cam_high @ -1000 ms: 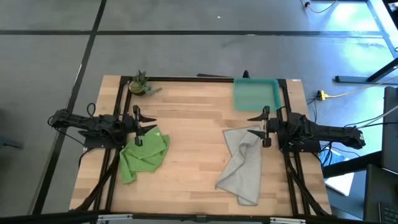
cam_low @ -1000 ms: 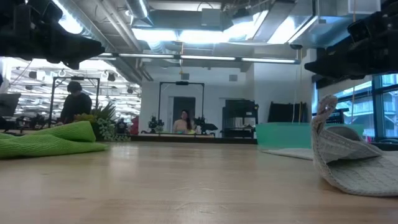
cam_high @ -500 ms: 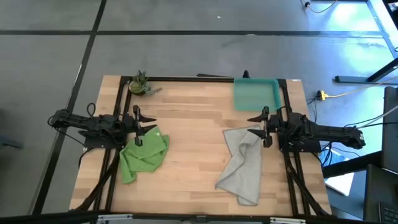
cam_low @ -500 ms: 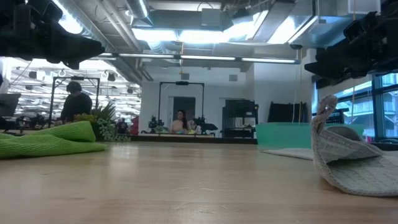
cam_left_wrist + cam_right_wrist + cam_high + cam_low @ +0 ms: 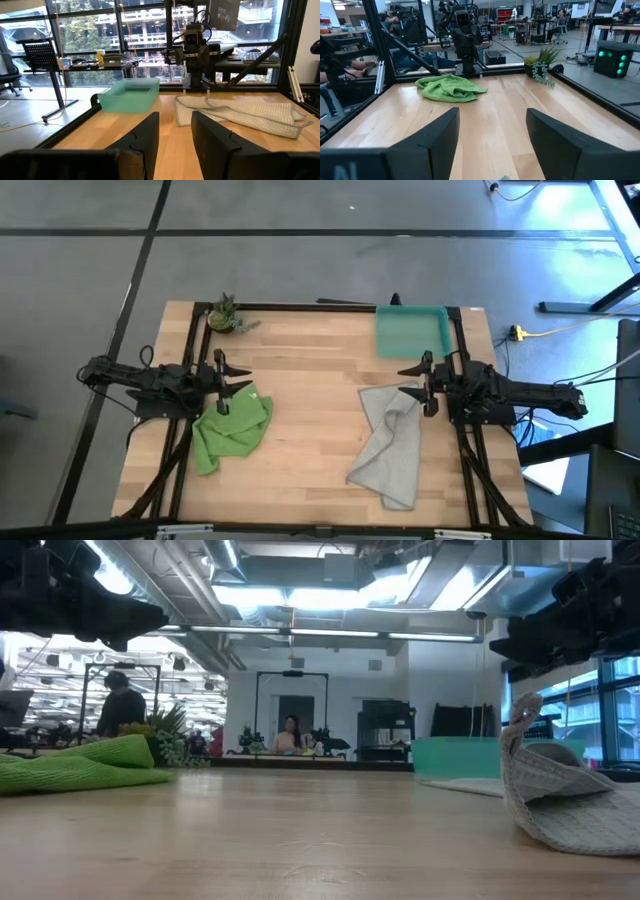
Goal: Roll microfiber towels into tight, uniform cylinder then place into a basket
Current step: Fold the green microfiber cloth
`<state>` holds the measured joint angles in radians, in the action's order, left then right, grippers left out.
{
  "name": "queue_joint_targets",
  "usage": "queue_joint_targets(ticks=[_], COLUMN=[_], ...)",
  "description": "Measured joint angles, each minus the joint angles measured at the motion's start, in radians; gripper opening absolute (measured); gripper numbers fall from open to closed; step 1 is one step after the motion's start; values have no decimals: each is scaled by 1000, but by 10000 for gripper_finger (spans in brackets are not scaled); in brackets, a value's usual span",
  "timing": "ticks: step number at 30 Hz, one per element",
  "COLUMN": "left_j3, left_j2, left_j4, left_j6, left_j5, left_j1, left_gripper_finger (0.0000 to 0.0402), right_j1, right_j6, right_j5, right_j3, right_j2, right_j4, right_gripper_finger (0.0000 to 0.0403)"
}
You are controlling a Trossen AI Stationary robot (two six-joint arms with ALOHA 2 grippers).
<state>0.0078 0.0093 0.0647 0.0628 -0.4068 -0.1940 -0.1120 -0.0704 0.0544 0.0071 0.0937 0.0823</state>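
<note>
- Two dark, near-black jointed arms, blocky housings along each; thin black cables loop beside the links
- left gripper (image 5: 220,385) carries two slim, tapering black fingers; right gripper (image 5: 426,386) is built the same
- Up close, the fingers (image 5: 427,145) are broad, matt black, angular wedges with bevelled edges

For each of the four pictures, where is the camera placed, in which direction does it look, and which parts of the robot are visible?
High view: above the table, looking down; both arms, left gripper, right gripper.
Low view: table height, looking across into the room; arms overhead.
Left wrist view: on the left arm, past its open fingers toward the basket and grey towel.
Right wrist view: on the right arm, past its open fingers toward the green towel and plant.
Shared: each wrist view shows the opposite arm.
</note>
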Motion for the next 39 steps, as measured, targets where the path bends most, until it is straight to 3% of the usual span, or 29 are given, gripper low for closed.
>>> queue_joint_targets(ticks=[26, 33, 39], left_j3=[0, 80, 162], left_j2=[0, 0, 58], left_j4=[15, 16, -25], left_j6=[-60, 43, 62], left_j5=[8, 40, 6], left_j1=[-1, -31, -85], left_gripper_finger=[110, 99, 66], right_j1=[0, 0, 0], right_j6=[52, 50, 52], right_j5=[-1, -1, -2], right_j3=[0, 0, 0], right_j2=[0, 0, 0], right_j4=[86, 86, 86], right_gripper_finger=[232, 232, 232])
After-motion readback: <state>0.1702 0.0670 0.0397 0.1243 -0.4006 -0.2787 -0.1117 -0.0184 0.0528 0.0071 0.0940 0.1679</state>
